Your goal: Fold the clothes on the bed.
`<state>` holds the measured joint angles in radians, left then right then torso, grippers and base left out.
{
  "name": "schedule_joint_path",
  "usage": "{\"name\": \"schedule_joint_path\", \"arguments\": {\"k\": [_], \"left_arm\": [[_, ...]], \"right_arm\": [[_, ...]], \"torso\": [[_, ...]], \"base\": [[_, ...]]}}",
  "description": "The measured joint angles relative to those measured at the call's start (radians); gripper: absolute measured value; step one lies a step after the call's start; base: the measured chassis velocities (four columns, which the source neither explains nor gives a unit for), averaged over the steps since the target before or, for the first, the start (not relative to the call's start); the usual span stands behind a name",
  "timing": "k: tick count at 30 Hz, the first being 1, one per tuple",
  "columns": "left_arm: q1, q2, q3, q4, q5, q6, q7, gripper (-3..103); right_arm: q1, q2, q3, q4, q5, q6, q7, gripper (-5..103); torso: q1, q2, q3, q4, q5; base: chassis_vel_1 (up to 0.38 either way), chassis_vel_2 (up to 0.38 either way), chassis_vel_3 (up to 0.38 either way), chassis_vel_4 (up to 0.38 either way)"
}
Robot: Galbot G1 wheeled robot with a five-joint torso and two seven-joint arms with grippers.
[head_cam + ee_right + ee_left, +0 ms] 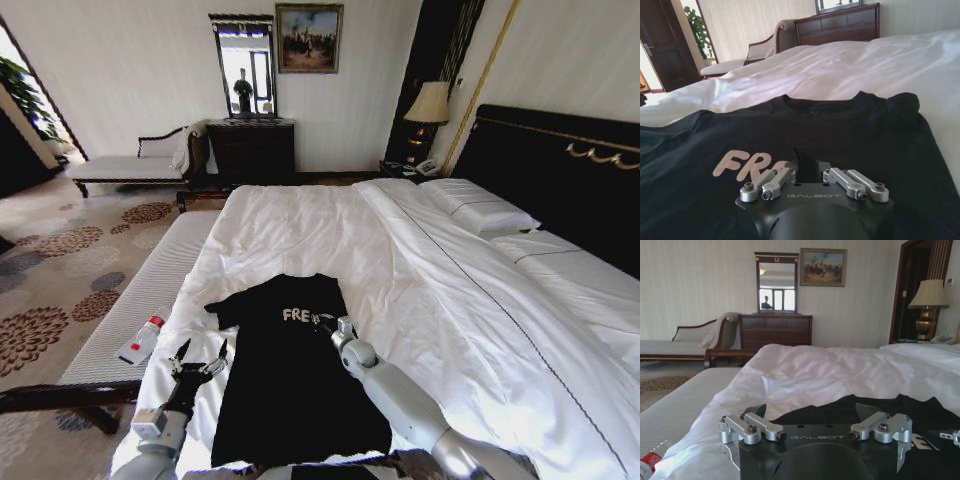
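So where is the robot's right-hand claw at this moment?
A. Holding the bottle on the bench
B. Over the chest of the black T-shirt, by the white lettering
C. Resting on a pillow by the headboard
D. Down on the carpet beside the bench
B. In the head view the right gripper sits on the black T-shirt right at its white lettering, and the right wrist view shows the letters just ahead of its closed-together fingers.

1. Arms are silver-grey, smooth rounded tubes with a ball-ish wrist joint.
2. The left gripper (199,357) and right gripper (322,322) have black "GALBOT" housings.
3. Silver linkage bars, dark screws.
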<state>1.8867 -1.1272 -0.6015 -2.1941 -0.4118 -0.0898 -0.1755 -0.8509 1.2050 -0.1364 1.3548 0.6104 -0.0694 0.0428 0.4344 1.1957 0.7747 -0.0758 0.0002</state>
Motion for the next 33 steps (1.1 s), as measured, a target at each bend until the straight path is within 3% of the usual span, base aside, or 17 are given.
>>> {"name": "schedule_joint_path", "arguments": {"k": [1, 3, 7, 9, 11, 13, 19, 22, 24, 33], "left_arm": [[-0.001, -0.001, 0.002, 0.004, 0.000, 0.000, 0.000, 100], [-0.003, -0.002, 0.005, 0.007, 0.001, 0.001, 0.000, 100], [-0.011, -0.006, 0.011, 0.010, 0.003, 0.004, 0.000, 100], [-0.013, -0.007, 0.011, 0.010, 0.003, 0.004, 0.000, 100], [-0.014, -0.008, 0.005, 0.011, -0.002, 0.005, -0.002, 100], [-0.014, -0.008, 0.001, 0.013, -0.006, 0.006, -0.002, 100], [-0.022, -0.009, 0.001, 0.030, -0.006, 0.006, -0.002, 100], [-0.027, -0.016, 0.005, 0.046, -0.007, 0.006, -0.002, 100], [-0.027, -0.019, 0.007, 0.050, -0.008, 0.006, -0.003, 100], [-0.011, -0.021, -0.004, 0.028, -0.010, 0.005, -0.003, 100]], "right_arm": [[-0.012, -0.015, 0.008, 0.023, -0.002, 0.005, -0.001, 25], [-0.025, -0.033, 0.018, 0.047, -0.005, 0.007, -0.001, 25], [-0.084, -0.087, 0.089, 0.129, -0.014, 0.026, 0.005, 47], [-0.099, -0.093, 0.112, 0.142, -0.018, 0.034, 0.010, 47], [-0.160, -0.108, 0.205, 0.169, -0.037, 0.064, 0.024, 57], [-0.211, -0.109, 0.273, 0.187, -0.042, 0.069, 0.025, 68], [-0.320, -0.086, 0.379, 0.229, -0.098, 0.099, 0.024, 84], [-0.402, -0.061, 0.423, 0.242, -0.218, 0.156, 0.012, 98], [-0.436, -0.049, 0.435, 0.244, -0.302, 0.187, 0.008, 100], [-0.457, -0.029, 0.413, 0.208, -0.469, 0.241, 0.001, 100]], "torso": [[0.000, 0.000, 0.000, 0.0000, 0.0000], [0.000, 0.000, 0.000, 0.0001, -0.0001], [0.000, 0.000, 0.000, -0.0003, -0.0002], [0.000, 0.000, 0.000, -0.0002, -0.0001], [0.000, 0.000, 0.000, 0.0000, -0.0002], [0.000, 0.000, 0.000, -0.0003, -0.0001], [0.000, 0.000, 0.000, -0.0001, -0.0001], [0.000, 0.000, 0.000, -0.0002, -0.0002], [0.000, 0.000, 0.000, 0.0000, -0.0002], [0.000, 0.000, 0.000, 0.0000, 0.0000]], "base": [[0.000, 0.000, 0.000, 0.000], [0.000, 0.000, 0.000, 0.000], [0.000, 0.000, 0.000, 0.000], [0.000, 0.000, 0.000, 0.000], [0.000, 0.000, 0.000, 0.000], [0.000, 0.000, 0.000, 0.000], [0.000, 0.000, 0.000, 0.000], [0.000, 0.000, 0.000, 0.000], [0.000, 0.000, 0.000, 0.000], [0.000, 0.000, 0.000, 0.000]]}}
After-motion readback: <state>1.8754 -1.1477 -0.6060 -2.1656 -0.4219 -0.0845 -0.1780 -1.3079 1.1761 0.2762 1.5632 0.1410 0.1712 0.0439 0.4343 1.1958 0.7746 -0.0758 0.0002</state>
